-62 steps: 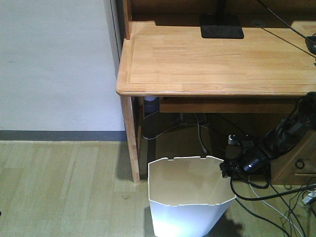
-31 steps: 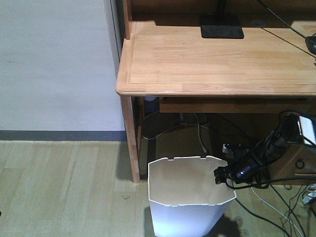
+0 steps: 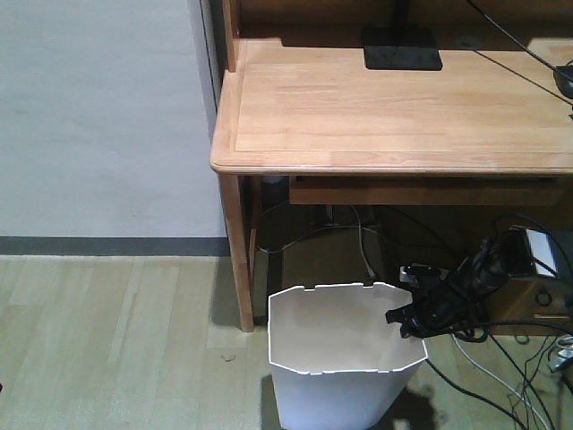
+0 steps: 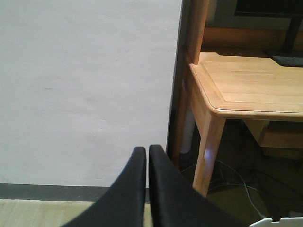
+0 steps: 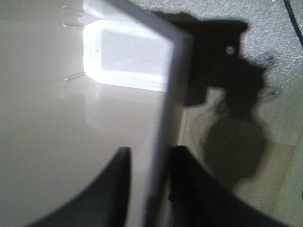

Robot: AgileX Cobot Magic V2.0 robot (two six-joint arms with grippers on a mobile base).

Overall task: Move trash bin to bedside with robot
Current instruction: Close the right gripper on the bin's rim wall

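The white trash bin (image 3: 340, 394) stands on the wooden floor beside the desk leg, its faceted rim open upward. My right gripper (image 3: 405, 322) hangs at the bin's right rim. In the right wrist view the gripper (image 5: 150, 156) is open and astride the bin wall (image 5: 163, 109), one finger inside the cream interior and one outside. My left gripper (image 4: 147, 150) is shut on nothing and faces the white wall; a corner of the bin rim (image 4: 279, 221) shows at the bottom right. The bedside is out of view.
A light wooden desk (image 3: 394, 107) stands over the bin, its leg (image 3: 237, 251) just left of the rim. Black and white cables (image 3: 501, 376) lie on the floor at the right. A monitor base (image 3: 401, 54) sits on the desk. A white wall (image 3: 98, 116) fills the left.
My right arm has come down at the bin's right rim. The bin has not moved.
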